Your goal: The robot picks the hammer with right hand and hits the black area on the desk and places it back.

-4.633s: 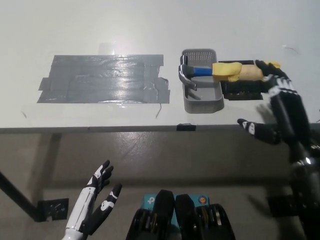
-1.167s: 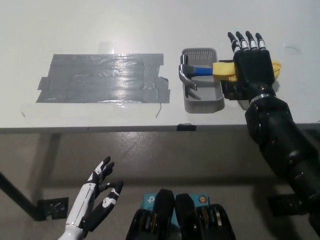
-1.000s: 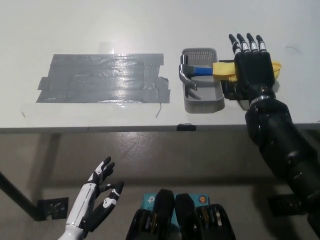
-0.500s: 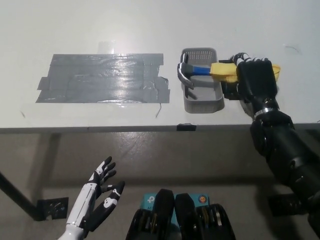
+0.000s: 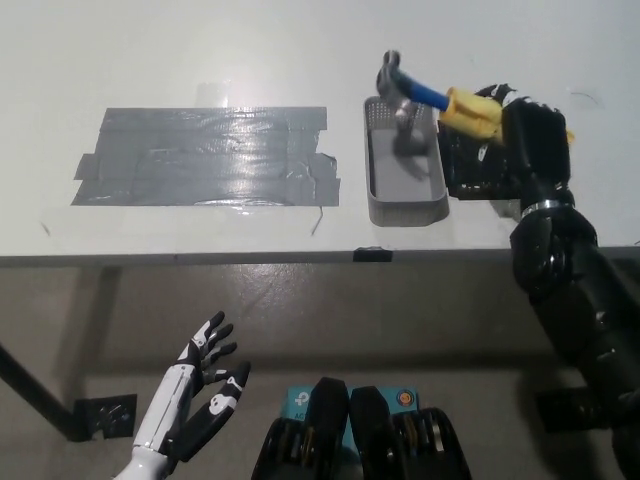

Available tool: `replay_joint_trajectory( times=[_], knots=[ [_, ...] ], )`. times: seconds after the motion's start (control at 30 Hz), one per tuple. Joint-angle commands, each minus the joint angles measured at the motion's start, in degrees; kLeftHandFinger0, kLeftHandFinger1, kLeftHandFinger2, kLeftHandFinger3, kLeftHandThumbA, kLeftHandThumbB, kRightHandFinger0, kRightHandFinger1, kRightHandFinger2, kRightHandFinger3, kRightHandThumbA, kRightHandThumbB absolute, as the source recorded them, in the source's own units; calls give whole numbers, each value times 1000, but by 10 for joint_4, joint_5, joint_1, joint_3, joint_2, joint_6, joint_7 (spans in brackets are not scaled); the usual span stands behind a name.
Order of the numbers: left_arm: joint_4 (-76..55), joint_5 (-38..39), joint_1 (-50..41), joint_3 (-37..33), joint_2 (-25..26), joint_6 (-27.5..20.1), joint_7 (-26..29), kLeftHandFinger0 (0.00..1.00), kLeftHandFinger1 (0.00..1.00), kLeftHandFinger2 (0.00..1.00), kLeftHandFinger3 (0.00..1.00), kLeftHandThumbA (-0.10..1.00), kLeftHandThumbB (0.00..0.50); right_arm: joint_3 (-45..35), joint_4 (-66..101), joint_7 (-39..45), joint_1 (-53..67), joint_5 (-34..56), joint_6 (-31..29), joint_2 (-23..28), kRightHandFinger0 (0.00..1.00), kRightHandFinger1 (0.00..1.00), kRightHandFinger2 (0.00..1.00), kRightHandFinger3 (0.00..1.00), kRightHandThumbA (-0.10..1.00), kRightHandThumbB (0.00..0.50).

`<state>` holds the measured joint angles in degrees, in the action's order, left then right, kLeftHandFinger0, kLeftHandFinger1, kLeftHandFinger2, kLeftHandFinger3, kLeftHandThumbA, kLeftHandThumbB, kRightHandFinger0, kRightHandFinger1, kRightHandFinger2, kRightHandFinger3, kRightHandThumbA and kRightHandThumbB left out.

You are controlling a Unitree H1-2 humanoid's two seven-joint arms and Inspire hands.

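The right hand had its fingers wrapped on the hammer — lifted above the tray; next, hit the black patch. Left hand idled low, fingers spread.

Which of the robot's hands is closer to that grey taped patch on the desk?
The right hand: it holds the hammer over the desk, to the right of the taped patch. The open left hand hangs below the desk edge.

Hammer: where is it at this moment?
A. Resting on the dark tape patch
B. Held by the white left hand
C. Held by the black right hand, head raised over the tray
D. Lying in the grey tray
C: the right hand grips the hammer by its handle, with the head above the grey tray.
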<state>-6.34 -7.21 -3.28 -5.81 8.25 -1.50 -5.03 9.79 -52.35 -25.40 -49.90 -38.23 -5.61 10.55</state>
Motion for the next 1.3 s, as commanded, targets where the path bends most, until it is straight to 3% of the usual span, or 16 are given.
replay_joint_trajectory(
  times=[0.0,0.1,0.23,0.33,0.37,0.4,0.43,0.5,0.57,0.73,0.77,0.9,1.03,1.1,1.2,1.27],
  knots=[
    [-21,5,11,3,9,-4,-10,715,876,980,1000,664,0,-99,116,162,-49,209,48,-8,5,441,848,901,-100,105],
    [-19,5,14,3,11,-4,-12,697,862,970,1000,672,3,-120,122,197,-56,235,57,0,7,460,840,848,-100,125],
    [-20,2,14,2,12,-2,-12,693,854,964,1000,699,9,-139,137,272,-70,266,112,22,40,579,866,861,-100,85],
    [-20,3,14,2,12,-3,-12,687,845,957,1000,691,5,-139,145,319,-77,273,137,43,50,615,889,903,-100,95],
    [-21,2,14,1,12,-3,-12,683,839,951,1000,690,8,-135,149,361,-83,281,159,63,85,660,966,1000,-100,107],
    [-21,2,16,1,14,-3,-13,681,837,948,1000,691,7,-133,152,373,-87,282,170,70,93,665,979,1000,-100,104],
    [-20,1,17,2,14,-3,-12,673,828,941,1000,690,9,-131,159,397,-93,287,192,82,98,656,990,1000,-100,100],
    [-21,4,17,3,14,0,-14,672,826,938,1000,688,10,-111,152,446,-111,274,220,118,77,587,925,1000,-100,152],
    [-20,5,17,4,15,-2,-13,671,824,936,1000,684,12,-88,158,482,-121,257,228,144,69,562,880,1000,-100,161],
    [-15,5,18,3,16,-12,-14,652,807,915,990,650,0,-34,203,601,-129,245,227,219,112,599,934,1000,-100,129],
    [-14,4,18,2,17,-11,-15,650,804,914,989,649,0,-24,219,620,-132,239,265,230,108,612,953,1000,-100,128],
    [-13,1,21,3,19,-8,-14,637,788,899,982,651,5,14,242,674,-131,219,245,268,91,594,899,1000,-100,127],
    [-10,3,21,3,19,-9,-15,634,780,892,984,656,0,16,249,700,-132,234,267,283,0,476,839,1000,-100,127],
    [-11,3,22,4,18,-9,-14,633,776,890,984,651,0,25,254,703,-135,223,260,290,0,442,829,1000,-100,137],
    [-12,5,21,4,17,-12,-13,621,761,875,978,622,0,37,250,711,-142,212,230,301,0,472,860,1000,-100,104],
    [-10,5,21,4,17,-15,-13,617,756,870,974,618,0,42,253,718,-147,209,242,304,0,482,862,1000,-100,101]
  ],
)
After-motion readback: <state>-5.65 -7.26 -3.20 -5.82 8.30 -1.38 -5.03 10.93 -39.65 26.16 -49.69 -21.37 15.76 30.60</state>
